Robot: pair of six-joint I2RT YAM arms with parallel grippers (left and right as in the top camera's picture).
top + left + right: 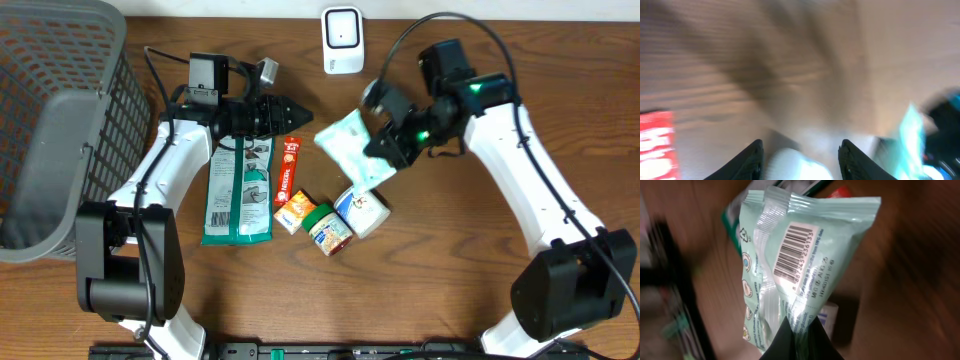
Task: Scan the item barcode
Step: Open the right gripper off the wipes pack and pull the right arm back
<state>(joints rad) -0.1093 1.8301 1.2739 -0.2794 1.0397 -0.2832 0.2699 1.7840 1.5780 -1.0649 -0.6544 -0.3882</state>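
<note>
Mint-green pouch point(345, 140) hangs over the tabletop, gripped at one end by the closed right end effector point(382, 152). The white scanner point(342, 40) lies just beyond it, up-table. The left end effector point(295, 108) stands parted, apparently empty.

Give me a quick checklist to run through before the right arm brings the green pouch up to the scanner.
1. Right claw clamped on the mint pouch: ok.
2. Barcode clear of the claw's fingers: ok.
3. Barcode flat enough to read: ok, with slight wrinkles only.
4. Barcode turned toward the white scanner: cannot tell.
5. Way from pouch to scanner free of other items: ok.
6. Left claw open and gripping nothing: ok.
</note>
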